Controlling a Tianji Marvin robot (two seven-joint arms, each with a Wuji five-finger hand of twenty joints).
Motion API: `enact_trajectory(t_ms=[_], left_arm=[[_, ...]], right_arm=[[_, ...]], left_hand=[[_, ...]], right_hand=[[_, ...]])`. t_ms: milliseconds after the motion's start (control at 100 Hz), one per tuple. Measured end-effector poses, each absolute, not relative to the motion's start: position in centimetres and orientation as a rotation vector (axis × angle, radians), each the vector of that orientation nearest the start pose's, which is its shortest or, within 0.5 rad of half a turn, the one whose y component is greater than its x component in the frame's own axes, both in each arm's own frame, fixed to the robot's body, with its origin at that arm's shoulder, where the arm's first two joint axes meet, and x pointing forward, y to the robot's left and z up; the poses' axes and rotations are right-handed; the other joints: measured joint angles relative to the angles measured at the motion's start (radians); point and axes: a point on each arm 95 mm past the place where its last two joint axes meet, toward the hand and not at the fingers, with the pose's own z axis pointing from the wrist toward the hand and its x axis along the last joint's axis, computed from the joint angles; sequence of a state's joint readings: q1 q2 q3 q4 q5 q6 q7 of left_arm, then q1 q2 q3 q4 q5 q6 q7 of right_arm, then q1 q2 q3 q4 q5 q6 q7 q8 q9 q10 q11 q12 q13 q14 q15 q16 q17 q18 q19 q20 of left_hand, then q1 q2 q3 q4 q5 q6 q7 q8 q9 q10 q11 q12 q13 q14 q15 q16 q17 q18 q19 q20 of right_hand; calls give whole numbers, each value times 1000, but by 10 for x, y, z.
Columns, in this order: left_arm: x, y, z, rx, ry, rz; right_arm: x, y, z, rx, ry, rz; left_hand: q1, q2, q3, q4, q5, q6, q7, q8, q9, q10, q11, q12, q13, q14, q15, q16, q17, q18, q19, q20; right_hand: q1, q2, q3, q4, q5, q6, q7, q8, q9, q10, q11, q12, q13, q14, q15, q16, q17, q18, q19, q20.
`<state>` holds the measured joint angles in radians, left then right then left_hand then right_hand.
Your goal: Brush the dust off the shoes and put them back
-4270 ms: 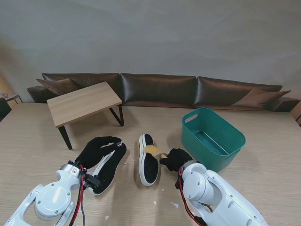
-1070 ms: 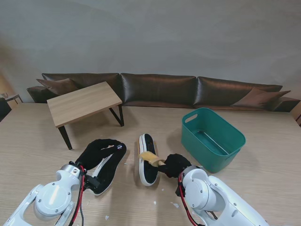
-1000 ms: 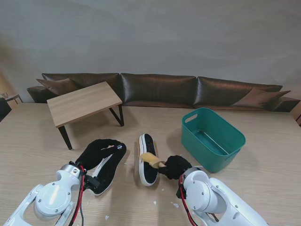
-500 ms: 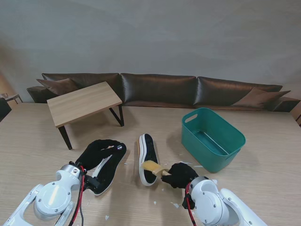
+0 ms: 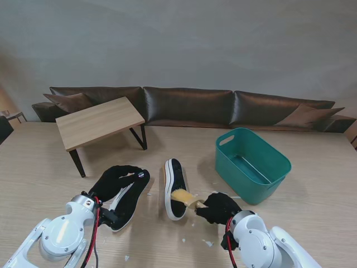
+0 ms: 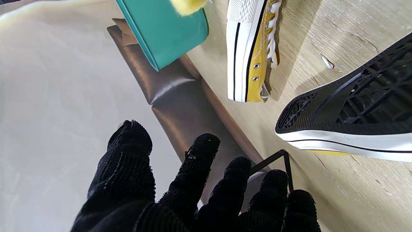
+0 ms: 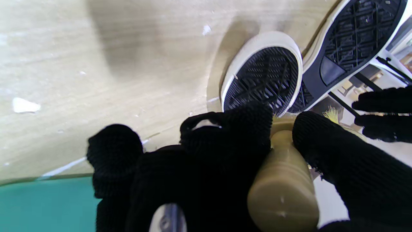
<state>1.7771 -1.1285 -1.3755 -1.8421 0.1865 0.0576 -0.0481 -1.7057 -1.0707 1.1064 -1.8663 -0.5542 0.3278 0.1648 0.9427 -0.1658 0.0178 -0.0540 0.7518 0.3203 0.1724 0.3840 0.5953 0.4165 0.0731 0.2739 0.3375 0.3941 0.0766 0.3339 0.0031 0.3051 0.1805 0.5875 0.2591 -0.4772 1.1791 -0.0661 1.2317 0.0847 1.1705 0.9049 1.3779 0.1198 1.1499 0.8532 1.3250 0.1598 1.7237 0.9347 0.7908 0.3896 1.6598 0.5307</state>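
The right hand (image 5: 218,206) was wrapped around the handle of a pale brush (image 5: 184,196), whose bristles were held above the near end of the right shoe (image 5: 174,188). That shoe lay on its side near the table's (image 5: 44,167) middle, black sole showing. At its nine o'clock lay the left shoe (image 5: 126,200), with the left hand (image 5: 115,178) over its far end, fingers spread, gripping nothing. A teal bin (image 5: 252,163) stood at the right shoe's two o'clock.
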Motion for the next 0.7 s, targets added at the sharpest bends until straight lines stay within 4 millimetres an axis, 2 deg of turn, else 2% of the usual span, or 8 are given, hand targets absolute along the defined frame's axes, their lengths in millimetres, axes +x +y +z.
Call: enact_trajectory(t_ms=[130, 360, 470, 700], left_arm=[[357, 9, -297, -2015, 930, -1968], [357, 10, -297, -2007, 923, -1973], [355, 12, -297, -1996, 911, -1976], [352, 17, -296, -1976, 887, -1982]], right_arm=[[342, 67, -317, -2293, -1736, -1958], [365, 96, -294, -2183, -1758, -2122], [375, 109, -294, -2115, -1854, -2163], [391, 130, -308, -2039, -1982, -2153]], left_hand=[[0, 0, 0, 0, 0, 0, 0, 0, 0, 0, 0, 0, 0, 0, 0, 0, 0, 0, 0, 0], [0, 0, 0, 0, 0, 0, 0, 0, 0, 0, 0, 0, 0, 0, 0, 0, 0, 0, 0, 0], [0, 0, 0, 0, 0, 0, 0, 0, 0, 0, 0, 0, 0, 0, 0, 0, 0, 0, 0, 0], [0, 0, 0, 0, 0, 0, 0, 0, 0, 0, 0, 0, 0, 0, 0, 0, 0, 0, 0, 0]], right_hand=[[1, 0, 0, 0, 0, 2, -1, 0, 0, 2, 0, 0, 0, 3, 0, -1, 0, 1, 0, 0], [1, 0, 0, 0, 0, 2, -2, 0, 0, 2, 0, 0, 0, 3, 0, -1, 0, 1, 0, 0], [1, 0, 0, 0, 0, 2, -2, 0, 0, 2, 0, 0, 0, 3, 0, -2, 0, 1, 0, 0], [1, 0, 0, 0, 0, 2, -2, 0, 0, 2, -1, 0, 0, 3, 0, -2, 0, 1, 0, 0]])
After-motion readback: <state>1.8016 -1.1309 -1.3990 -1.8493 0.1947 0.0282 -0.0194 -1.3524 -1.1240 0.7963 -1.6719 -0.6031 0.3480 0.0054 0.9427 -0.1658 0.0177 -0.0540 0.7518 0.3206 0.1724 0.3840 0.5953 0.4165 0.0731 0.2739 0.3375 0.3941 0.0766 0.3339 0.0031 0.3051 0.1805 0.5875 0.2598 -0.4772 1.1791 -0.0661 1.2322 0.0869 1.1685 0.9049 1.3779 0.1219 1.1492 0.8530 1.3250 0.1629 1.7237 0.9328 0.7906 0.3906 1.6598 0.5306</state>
